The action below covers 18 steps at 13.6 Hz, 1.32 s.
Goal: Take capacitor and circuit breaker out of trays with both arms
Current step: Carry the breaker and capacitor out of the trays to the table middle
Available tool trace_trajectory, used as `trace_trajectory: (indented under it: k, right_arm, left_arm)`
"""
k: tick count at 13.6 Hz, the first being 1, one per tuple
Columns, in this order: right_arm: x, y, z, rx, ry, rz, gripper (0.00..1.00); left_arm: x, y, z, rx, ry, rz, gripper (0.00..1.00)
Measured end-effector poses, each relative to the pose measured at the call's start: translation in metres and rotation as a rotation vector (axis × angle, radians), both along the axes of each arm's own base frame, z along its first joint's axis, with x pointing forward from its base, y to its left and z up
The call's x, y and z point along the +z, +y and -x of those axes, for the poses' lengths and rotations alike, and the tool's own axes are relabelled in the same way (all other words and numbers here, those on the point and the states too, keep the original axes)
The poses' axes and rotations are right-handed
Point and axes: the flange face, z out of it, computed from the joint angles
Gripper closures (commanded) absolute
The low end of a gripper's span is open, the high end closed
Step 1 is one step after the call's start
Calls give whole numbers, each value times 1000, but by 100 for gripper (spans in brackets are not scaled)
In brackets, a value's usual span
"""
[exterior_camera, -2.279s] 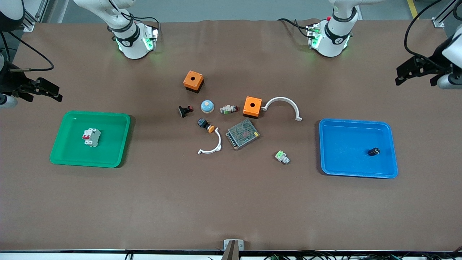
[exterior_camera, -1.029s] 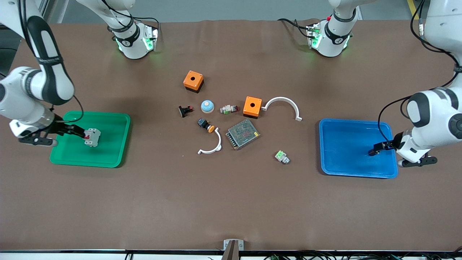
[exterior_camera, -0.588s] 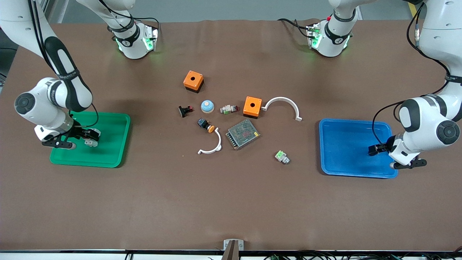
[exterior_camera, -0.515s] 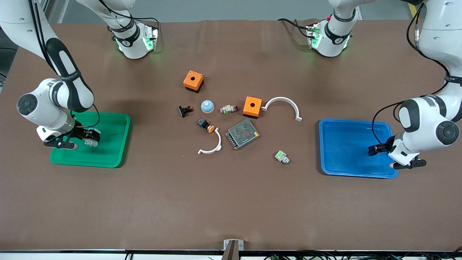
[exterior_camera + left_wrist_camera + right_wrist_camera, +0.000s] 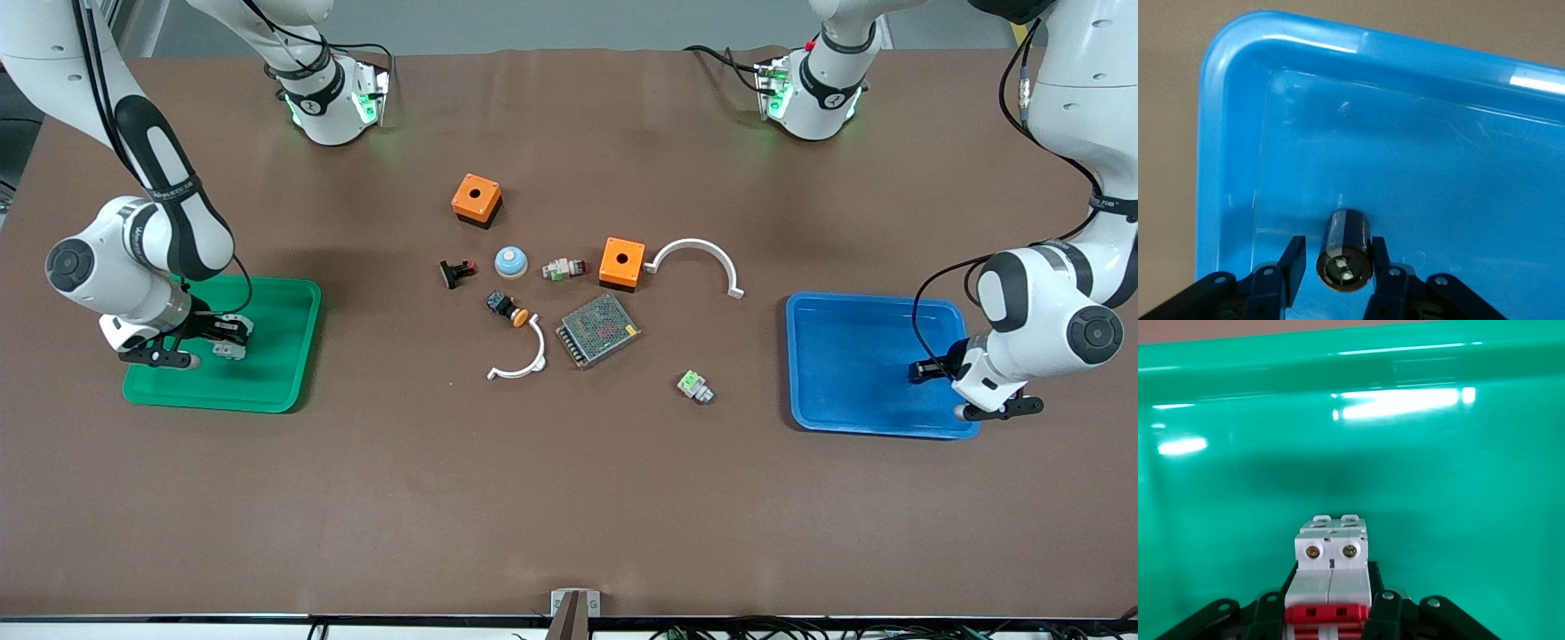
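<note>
Both arms, parked at the table ends earlier, now reach into trays. Right gripper [image 5: 1329, 603] clenched on the breaker [image 5: 1330, 577] in green tray [image 5: 276, 356]; left gripper [image 5: 1336, 267] straddles the capacitor [image 5: 1345, 251] (one finger touching, not clamped) in blue tray [image 5: 853, 356].
</note>
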Motion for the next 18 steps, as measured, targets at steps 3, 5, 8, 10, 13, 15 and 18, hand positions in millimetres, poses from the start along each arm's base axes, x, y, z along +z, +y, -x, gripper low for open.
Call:
trace_trajectory:
  k: [3, 5, 8, 10, 13, 15, 18]
  right_arm:
    - [50, 62, -34, 29, 16, -30, 100]
    - [71, 131, -49, 54, -7, -28, 100]
    - [72, 250, -41, 89, -13, -23, 100]
    - [57, 311, -28, 50, -27, -20, 100]
    - [25, 373, -7, -14, -41, -18, 100]
    - [9, 393, 0, -49, -40, -14, 100]
    - [0, 411, 1, -84, -36, -11, 100]
  left_arm:
    - [2, -2, -3, -3, -7, 1, 100]
    - [14, -9, -10, -14, -32, 3, 100]
    - [54, -55, -21, -10, -56, 26, 100]
    - [81, -107, -18, 21, -31, 45, 100]
    - [98, -188, -7, 91, 2, 68, 100]
    - [96, -229, 4, 132, 21, 74, 100]
    - [81, -290, 24, 189, 61, 54, 100]
